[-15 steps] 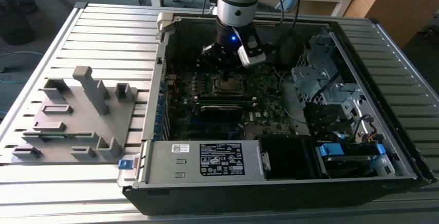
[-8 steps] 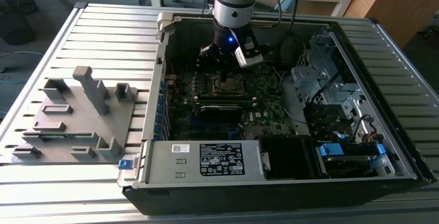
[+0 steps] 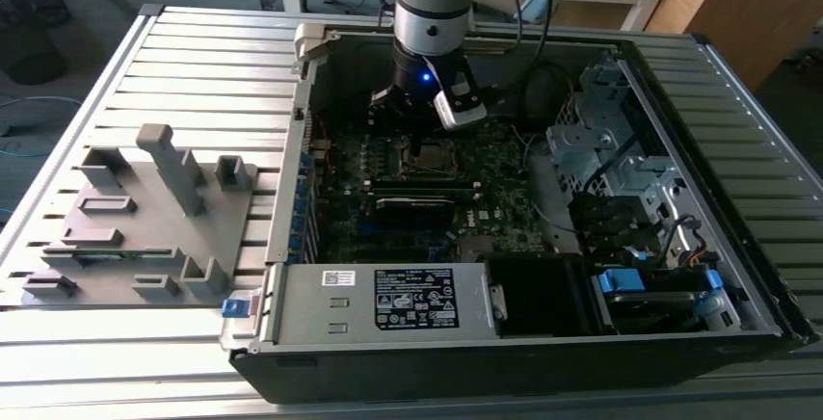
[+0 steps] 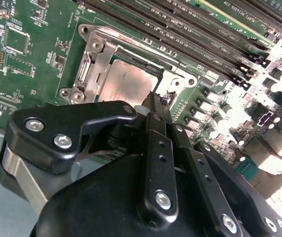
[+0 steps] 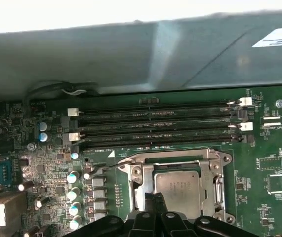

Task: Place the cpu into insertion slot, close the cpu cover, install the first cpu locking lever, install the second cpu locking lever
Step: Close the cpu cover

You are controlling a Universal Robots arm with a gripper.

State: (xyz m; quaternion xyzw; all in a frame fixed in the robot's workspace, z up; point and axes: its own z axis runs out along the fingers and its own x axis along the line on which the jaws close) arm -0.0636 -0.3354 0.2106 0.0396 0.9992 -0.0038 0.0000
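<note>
The cpu (image 4: 126,84) (image 5: 182,187) lies flat in the insertion slot (image 3: 429,157) of the green motherboard (image 3: 411,198); its dull silver top shows. The cpu cover (image 4: 99,64) (image 5: 143,180), a silver frame, lies down around it. A thin wire locking lever (image 5: 103,165) runs from the socket's corner out over the board. My gripper (image 4: 156,98) (image 5: 153,200) (image 3: 409,117) hangs just over the socket's edge. Its black fingers are shut, tips together at the rim of the cover beside the cpu, with nothing seen between them.
The board sits deep in an open computer case (image 3: 720,275) with tall walls. Long memory slots (image 5: 155,123) run beside the socket, and capacitors (image 5: 74,192) stand near it. A power supply (image 3: 385,300) and a drive cage (image 3: 604,150) flank the board. A grey fixture (image 3: 142,218) stands outside the case.
</note>
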